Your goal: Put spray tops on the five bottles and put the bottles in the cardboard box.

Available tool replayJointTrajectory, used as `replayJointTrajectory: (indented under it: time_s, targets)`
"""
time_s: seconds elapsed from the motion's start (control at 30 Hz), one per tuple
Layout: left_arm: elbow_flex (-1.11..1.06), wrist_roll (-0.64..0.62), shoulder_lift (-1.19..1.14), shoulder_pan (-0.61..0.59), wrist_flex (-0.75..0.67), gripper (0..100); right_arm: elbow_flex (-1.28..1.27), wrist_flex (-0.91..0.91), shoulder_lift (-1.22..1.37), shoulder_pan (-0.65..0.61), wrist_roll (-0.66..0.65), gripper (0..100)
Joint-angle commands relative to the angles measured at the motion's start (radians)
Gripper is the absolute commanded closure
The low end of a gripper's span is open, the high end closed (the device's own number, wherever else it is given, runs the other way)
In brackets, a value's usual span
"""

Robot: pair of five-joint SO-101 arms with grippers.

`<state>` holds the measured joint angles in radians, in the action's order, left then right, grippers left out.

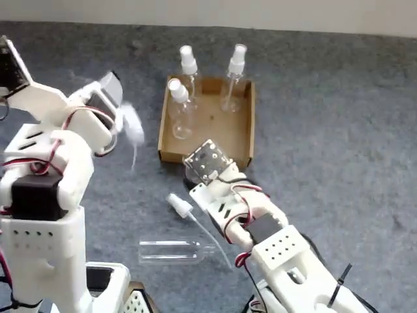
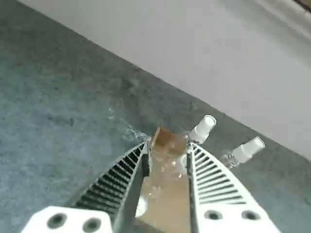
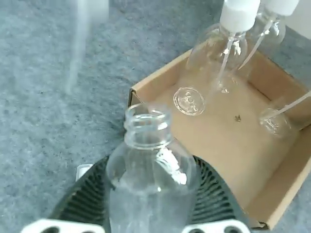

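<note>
Clear capless bottle (image 3: pixel 146 194) clamped in R claw (image 3: pixel 151 162) on wrist cam, overhead cam adds lying bottle (image 1: pixel 172 251), L claw (image 2: pixel 167 144) unclear

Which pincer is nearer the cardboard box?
Right. The right pincer, holding an uncapped bottle, sits at the cardboard box's near wall; the left pincer is off its side, farther away.

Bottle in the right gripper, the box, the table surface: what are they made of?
Clear uncapped bottle in right gripper: glossy transparent plastic, maybe glass; highlights, see-through. Shallow brown box: matte cardboard, raw cut edges. Grey table covering: fuzzy, felt-like fabric, mottled and non-reflective.
</note>
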<state>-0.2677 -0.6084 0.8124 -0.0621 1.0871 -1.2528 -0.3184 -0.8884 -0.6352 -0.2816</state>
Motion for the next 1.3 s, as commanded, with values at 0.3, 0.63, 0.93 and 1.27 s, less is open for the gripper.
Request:
replayJointTrajectory:
  time_s: [0.3, 0.63, 0.93, 1.27]
  targets:
    - [-0.226, 0.227, 0.012, -0.074, -0.218, 91, -0.025, 0.035, -0.039, -0.010, 0.012, 99.5]
    - [-0.535, 0.273, 0.019, -0.079, -0.397, 91, -0.021, 0.035, -0.039, 0.068, 0.012, 99.5]
    - [-0.590, 0.276, 0.013, -0.031, -0.414, 91, 0.340, -0.450, 0.022, 0.515, -0.008, 99.5]
    - [-0.680, 0.276, 0.013, -0.031, -0.565, 91, 0.472, -0.430, 0.552, 0.908, -0.175, 98.5]
